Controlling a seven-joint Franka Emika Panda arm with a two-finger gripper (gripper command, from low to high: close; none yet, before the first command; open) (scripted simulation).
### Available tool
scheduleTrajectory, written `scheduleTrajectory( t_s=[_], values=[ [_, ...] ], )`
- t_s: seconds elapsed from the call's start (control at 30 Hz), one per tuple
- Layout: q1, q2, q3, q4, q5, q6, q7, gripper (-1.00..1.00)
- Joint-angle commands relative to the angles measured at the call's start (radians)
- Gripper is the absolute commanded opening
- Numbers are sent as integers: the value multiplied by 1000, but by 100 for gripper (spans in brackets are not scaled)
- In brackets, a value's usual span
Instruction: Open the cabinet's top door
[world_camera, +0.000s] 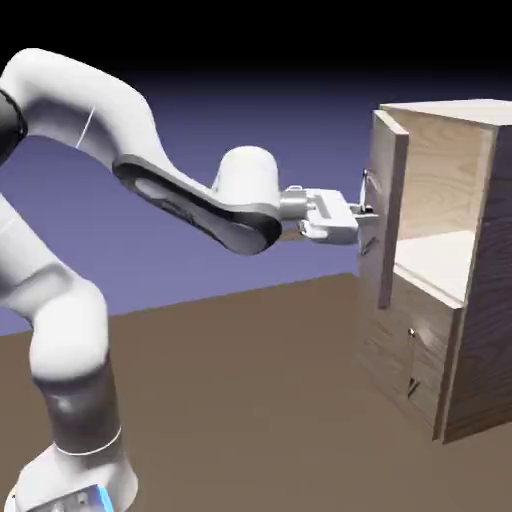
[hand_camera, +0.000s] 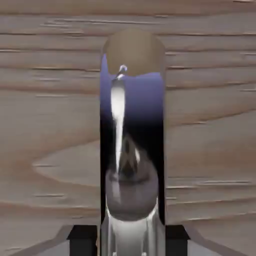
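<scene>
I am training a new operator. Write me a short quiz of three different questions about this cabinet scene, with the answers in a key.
1. True or false: the upper wood-grain door panel of the tall light-brown wooden cabinet is shut flat against the cabinet's front.
2. Multiple choice: What lies between the fingertips of the white arm's two-finger gripper? A) the shorter lower wood-grain panel's small handle B) the upper door's long shiny silver bar handle C) nothing
3. Fill in: Behind the top door, the pale ______ of the cabinet shows.

Key: 1 false, it stands partly swung out. 2 B. 3 inside.
</scene>
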Motion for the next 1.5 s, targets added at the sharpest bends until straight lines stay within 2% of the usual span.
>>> scheduleTrajectory(
  t_s=[0.0,0.37,0.67,1.03,1.27,1.47],
  values=[
    [-3,-12,17,-11,43,-14,-25,-100],
    [21,-97,215,-85,521,-258,-269,-100],
    [61,-37,438,-14,890,-616,-380,-100],
    [-4,211,716,234,1112,-1094,-367,-100],
    [-38,439,851,414,1129,-1398,-304,-100],
    [22,656,881,569,1105,-1650,-232,-100]
  ],
)
